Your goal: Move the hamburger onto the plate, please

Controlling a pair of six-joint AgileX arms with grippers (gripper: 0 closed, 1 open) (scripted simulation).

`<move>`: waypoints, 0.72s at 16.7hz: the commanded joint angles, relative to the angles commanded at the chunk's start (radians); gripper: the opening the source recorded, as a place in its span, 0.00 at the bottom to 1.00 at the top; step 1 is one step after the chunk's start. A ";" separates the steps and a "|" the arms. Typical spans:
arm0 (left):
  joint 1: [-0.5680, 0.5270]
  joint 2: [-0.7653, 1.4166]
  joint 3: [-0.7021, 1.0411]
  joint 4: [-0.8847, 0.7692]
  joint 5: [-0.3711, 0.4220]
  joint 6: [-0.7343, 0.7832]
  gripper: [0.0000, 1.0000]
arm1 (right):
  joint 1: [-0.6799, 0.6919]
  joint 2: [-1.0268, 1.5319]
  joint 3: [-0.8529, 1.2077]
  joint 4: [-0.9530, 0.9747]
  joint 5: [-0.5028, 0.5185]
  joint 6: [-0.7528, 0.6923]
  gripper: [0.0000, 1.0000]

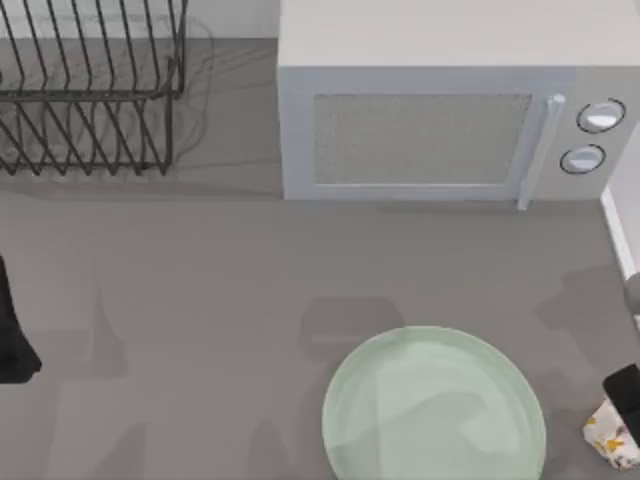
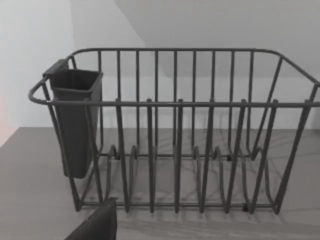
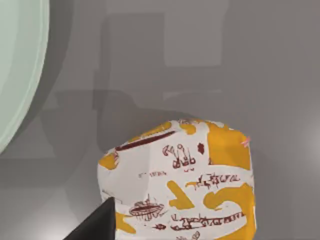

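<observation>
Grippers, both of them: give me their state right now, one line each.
Left gripper: parked at the table's left edge; cannot be told.
Right gripper: at the right edge by the hamburger, beside the plate; cannot be told.

Item, our left arm point(image 1: 12, 335): we are showing a matte black, blocky body with an angular edge at the top view's left border. Item, our right arm point(image 1: 627, 392): we are showing a black slab-like part, with a rounded grey piece above it. Item, pincer fingers: each wrist view is showing one dark, flat, wedge-shaped finger point(image 2: 95, 225), point(image 3: 95, 225), plain and unmarked.
</observation>
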 joint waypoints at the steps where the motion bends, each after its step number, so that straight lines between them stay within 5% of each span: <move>1: 0.000 0.000 0.000 0.000 0.000 0.000 1.00 | 0.016 0.066 0.041 -0.047 0.000 -0.014 1.00; 12: 0.000 0.000 0.000 0.000 0.000 0.000 1.00 | 0.073 0.321 0.209 -0.216 0.006 -0.070 1.00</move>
